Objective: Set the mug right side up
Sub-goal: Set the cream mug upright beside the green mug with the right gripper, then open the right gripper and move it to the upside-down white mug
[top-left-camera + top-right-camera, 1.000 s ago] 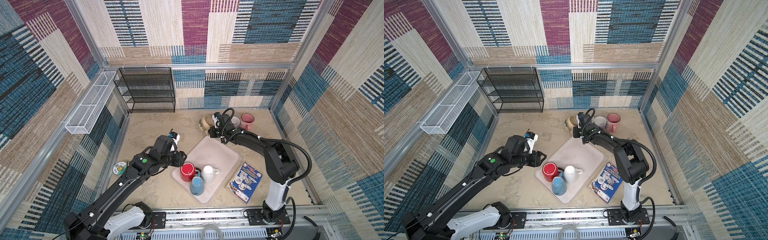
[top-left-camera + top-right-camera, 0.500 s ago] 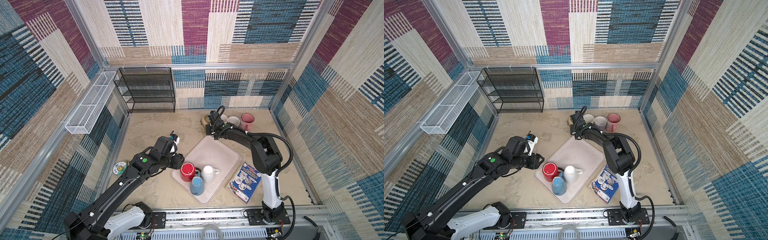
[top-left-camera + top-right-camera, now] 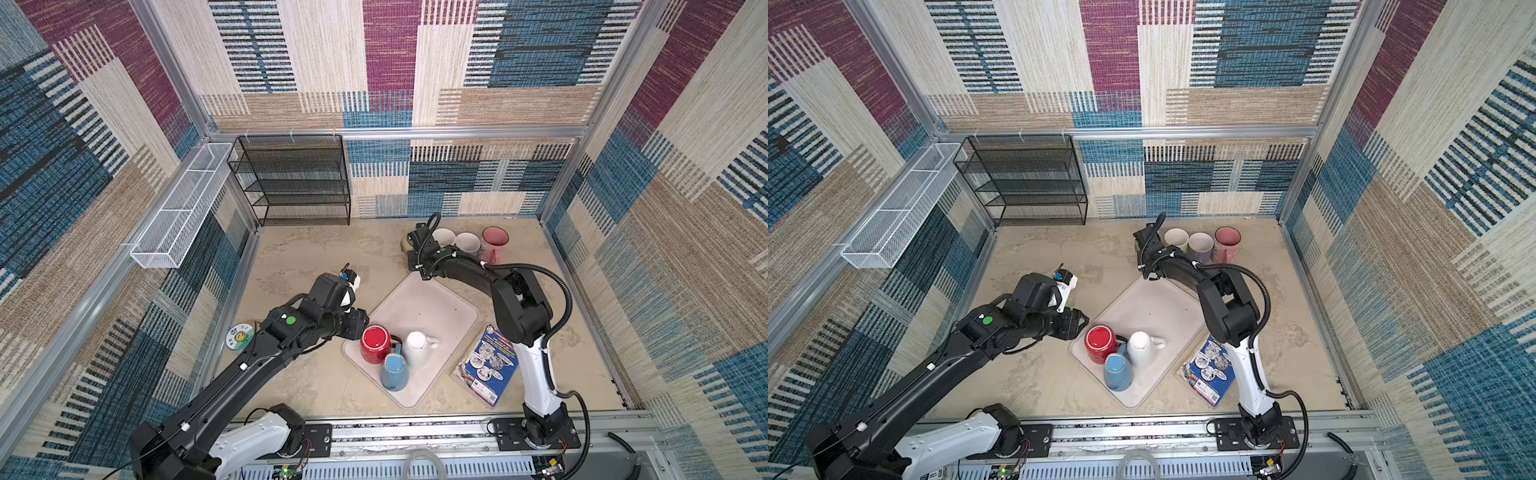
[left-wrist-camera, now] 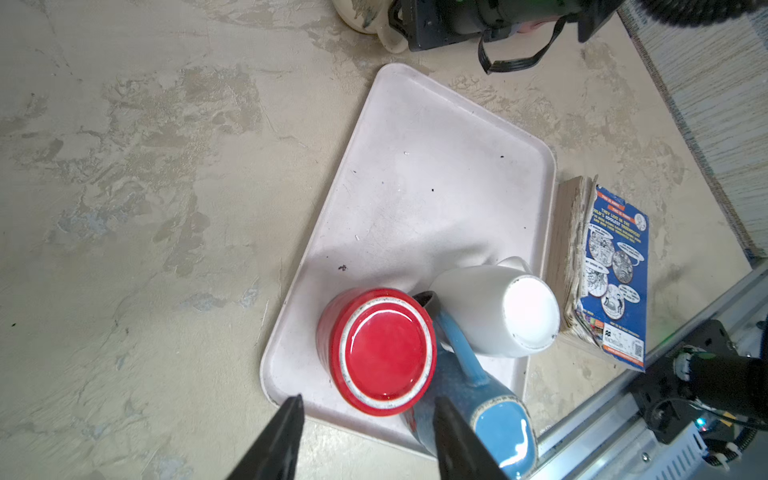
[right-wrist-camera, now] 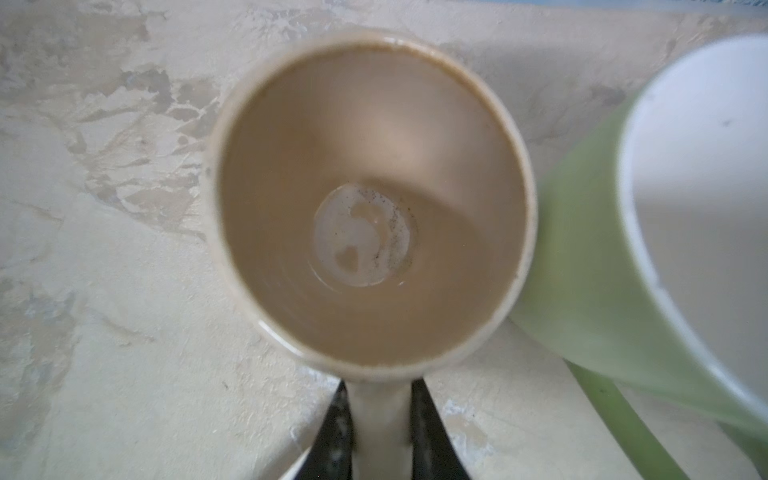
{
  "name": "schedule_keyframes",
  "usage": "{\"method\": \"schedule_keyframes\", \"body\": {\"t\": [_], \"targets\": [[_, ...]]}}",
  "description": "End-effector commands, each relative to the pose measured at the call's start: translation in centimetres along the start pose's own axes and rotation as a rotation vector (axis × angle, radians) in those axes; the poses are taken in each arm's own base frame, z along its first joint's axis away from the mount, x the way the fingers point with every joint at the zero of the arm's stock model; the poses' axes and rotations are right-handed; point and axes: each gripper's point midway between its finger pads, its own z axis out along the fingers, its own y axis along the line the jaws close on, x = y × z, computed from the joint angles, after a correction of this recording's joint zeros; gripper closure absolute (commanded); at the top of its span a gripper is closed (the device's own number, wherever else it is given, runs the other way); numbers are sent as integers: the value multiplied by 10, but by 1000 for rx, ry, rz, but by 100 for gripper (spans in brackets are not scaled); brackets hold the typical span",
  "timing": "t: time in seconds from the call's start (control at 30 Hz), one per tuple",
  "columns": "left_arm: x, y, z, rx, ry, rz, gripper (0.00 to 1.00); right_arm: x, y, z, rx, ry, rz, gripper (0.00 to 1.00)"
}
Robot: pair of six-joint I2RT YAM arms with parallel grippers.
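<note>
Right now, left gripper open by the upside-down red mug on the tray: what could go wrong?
The upside-down red ceramic mug sits right against the blue glazed mug; the open left gripper could strike the blue one when closing. The right gripper is shut on the beige ceramic mug by its handle, beside the green mug; withdrawing might bump it.

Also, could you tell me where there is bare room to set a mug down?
The tray is bare in its far half, bordered by the red mug, white mug and right arm. Tabletop is open between the black rack and left arm. Crowded: the tray's near corner, with the blue mug, and the back row, beige mug to pink mug.
</note>
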Motion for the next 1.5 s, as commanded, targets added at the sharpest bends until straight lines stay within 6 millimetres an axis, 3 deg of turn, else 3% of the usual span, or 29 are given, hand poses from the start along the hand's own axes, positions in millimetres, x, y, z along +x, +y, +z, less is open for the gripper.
{"method": "schedule_keyframes", "body": {"t": [0.0,0.17,0.3,0.6,0.93,1.03,1.23,1.47], "targets": [[2,-1,1,9,7,17,45,-16,2,-2,25,-62,-3,100],[3,-1,0,8,13,17,45,-8,2,1,40,-45,-17,100],[1,-2,-1,10,20,17,45,-4,0,3,50,-33,-23,94],[1,-4,-5,7,55,34,46,-4,-2,-4,49,-37,-35,65],[-3,-5,-12,4,54,35,46,-17,2,-28,6,-71,-39,54],[-5,-6,-14,7,54,36,46,-22,5,-43,-30,-82,-42,51],[-7,-9,-13,12,68,38,47,-20,4,-98,-141,-126,-37,46],[-11,-16,-8,24,86,45,47,21,-8,-159,-236,-109,-45,39]]}}
